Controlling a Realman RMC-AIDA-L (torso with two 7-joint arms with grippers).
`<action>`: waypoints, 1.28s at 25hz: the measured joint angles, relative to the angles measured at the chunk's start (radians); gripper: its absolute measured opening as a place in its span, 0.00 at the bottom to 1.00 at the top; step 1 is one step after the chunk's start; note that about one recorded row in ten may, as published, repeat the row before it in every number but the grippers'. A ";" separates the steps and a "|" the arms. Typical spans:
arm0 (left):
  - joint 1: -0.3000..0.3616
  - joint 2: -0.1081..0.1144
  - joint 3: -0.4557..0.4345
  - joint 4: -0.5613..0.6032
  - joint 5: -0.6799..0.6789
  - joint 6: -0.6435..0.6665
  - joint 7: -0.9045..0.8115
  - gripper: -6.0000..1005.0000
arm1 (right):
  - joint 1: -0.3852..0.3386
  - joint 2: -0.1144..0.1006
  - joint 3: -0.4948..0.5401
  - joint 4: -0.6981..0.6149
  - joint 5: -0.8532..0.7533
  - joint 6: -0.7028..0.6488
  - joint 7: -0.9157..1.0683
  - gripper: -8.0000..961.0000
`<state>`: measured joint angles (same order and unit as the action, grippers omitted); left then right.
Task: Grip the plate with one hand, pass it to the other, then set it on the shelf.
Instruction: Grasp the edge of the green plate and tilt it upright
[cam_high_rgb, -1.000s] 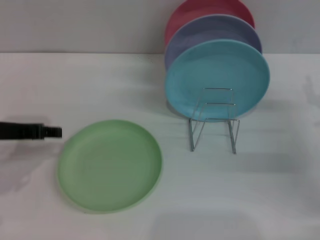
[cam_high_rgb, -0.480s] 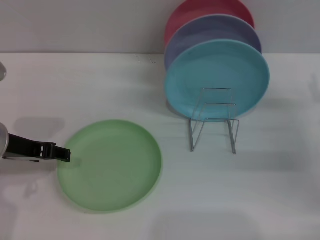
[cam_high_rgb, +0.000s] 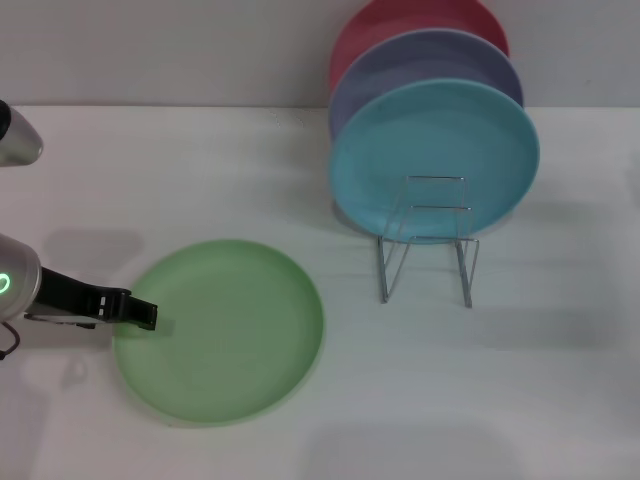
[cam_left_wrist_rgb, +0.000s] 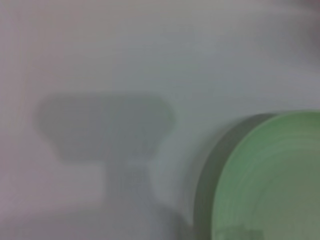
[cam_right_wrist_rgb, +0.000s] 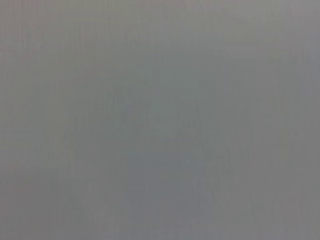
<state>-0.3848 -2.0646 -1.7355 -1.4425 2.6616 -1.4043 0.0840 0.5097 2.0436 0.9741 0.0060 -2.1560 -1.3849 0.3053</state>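
The light green plate (cam_high_rgb: 220, 330) lies flat on the white table at the front left. It also shows in the left wrist view (cam_left_wrist_rgb: 270, 180), with its rim and shadow. My left gripper (cam_high_rgb: 140, 313), black on a silver arm with a green ring light, reaches in from the left edge, and its tip is at the plate's left rim. The chrome wire shelf (cam_high_rgb: 428, 240) stands to the right of the plate, apart from it. My right gripper is out of view; the right wrist view shows only plain grey.
A turquoise plate (cam_high_rgb: 435, 160), a lavender plate (cam_high_rgb: 425, 60) and a red plate (cam_high_rgb: 400, 20) stand upright, one behind the other, at the back of the wire shelf. The table's far edge meets a grey wall.
My left gripper has moved nearer to me and to the right, from beside the plate's upper left to its left rim. More of the arm now shows. The plate has not moved.
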 joint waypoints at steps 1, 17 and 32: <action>0.000 0.000 0.000 0.000 0.000 0.000 0.000 0.76 | 0.000 0.000 0.000 0.000 0.000 0.000 0.000 0.69; -0.054 0.000 0.015 0.082 0.039 0.004 0.000 0.76 | -0.002 0.000 0.000 0.000 0.003 -0.002 0.000 0.69; -0.076 0.000 0.034 0.105 0.059 0.005 0.002 0.34 | -0.002 0.000 0.000 0.000 0.013 -0.003 0.000 0.69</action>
<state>-0.4603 -2.0649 -1.7014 -1.3376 2.7208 -1.3988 0.0864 0.5076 2.0433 0.9741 0.0061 -2.1432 -1.3883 0.3052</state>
